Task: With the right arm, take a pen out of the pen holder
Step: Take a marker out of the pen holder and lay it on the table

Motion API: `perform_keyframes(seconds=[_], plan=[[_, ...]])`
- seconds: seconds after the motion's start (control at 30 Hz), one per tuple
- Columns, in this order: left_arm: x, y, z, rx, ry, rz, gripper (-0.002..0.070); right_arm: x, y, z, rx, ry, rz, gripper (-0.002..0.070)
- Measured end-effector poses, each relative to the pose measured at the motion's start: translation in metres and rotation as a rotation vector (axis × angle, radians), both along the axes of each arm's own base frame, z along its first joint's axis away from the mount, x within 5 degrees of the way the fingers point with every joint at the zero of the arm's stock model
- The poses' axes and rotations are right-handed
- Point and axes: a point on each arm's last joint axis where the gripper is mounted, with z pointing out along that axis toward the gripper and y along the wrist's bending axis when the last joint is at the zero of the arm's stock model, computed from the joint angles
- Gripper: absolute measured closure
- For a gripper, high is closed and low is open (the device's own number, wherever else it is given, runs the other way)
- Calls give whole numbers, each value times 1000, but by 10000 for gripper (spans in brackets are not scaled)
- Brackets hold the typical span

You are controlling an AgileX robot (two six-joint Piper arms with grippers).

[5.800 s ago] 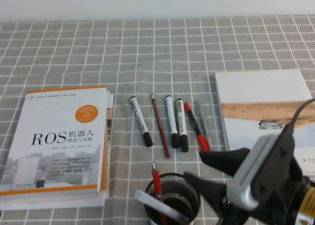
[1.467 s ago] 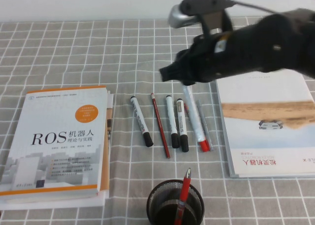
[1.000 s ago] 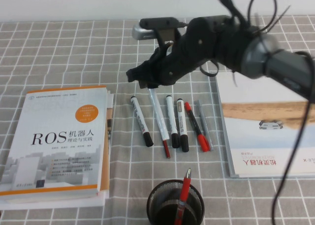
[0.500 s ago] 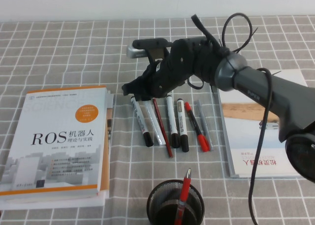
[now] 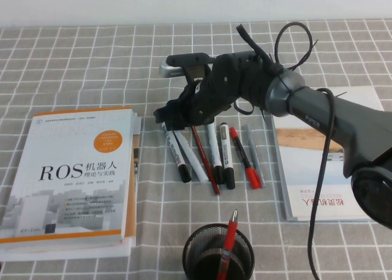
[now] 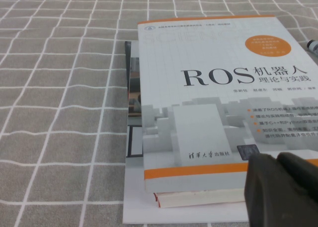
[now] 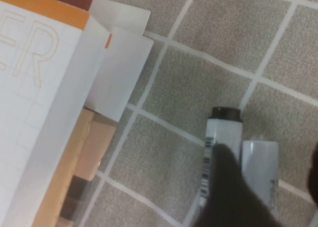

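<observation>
Pens lie in a row on the desk (image 5: 73, 65), and the pale pen (image 5: 193, 162) is among them. It lies flat on the checked cloth between a black-capped marker (image 5: 174, 148) and a red pencil (image 5: 207, 170), well apart from the pen holder (image 5: 197, 263) at the near edge. The right hand (image 5: 173, 119) hangs low over the far end of that pen. Seen from its wrist, one dark finger (image 7: 231, 187) stands against the barrel and the other sits clear at the frame's edge, so the hand is wider than the pen and holds nothing. The left hand (image 6: 277, 187) hovers over a corner of the ROS book (image 5: 79, 176), its two tips pressed together and empty. A red pen (image 5: 228, 240) leans in the holder with its upper end free above the rim. The pale pen looks light and stiff, with a smooth round plastic barrel, so it would likely roll or slip under a careless nudge, though the cloth should slow it. If it needs taking up again, the mid-barrel, pinched across its width, seems the best place, with neighbours close on both sides to avoid. The red one could best be taken by its free top and drawn straight up.
</observation>
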Motion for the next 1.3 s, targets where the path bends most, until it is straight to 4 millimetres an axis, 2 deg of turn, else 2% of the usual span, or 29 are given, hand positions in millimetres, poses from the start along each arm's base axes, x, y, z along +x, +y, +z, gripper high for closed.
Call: perform_keyframes(seconds=[0.07,0.2,0.3,0.37,0.47,0.5,0.57,0.67,0.87,1.07,1.3], plan=[[0,0,0,0,0,0,678,0,0,0,-2,-1,0,347],[0,0,0,0,0,0,678,-1,-1,4,-8,-8,4,323],[0,0,0,0,0,0,678,-5,-6,25,-27,-21,19,331],[0,0,0,0,0,0,678,-13,-13,52,-47,-43,32,376],[0,0,0,0,0,0,678,-30,-28,92,-66,-96,39,490],[0,0,0,0,0,0,678,-35,-33,96,-78,-99,40,517],[0,0,0,0,0,0,678,-56,-50,122,-79,-148,36,610],[0,0,0,0,0,0,678,-89,-76,137,-72,-187,28,664],[0,0,0,0,0,0,678,-161,-129,167,-51,-260,21,686],[0,0,0,0,0,0,678,-227,-176,176,-19,-307,15,688],[0,0,0,0,0,0,678,-300,-226,172,-29,-271,29,688]])
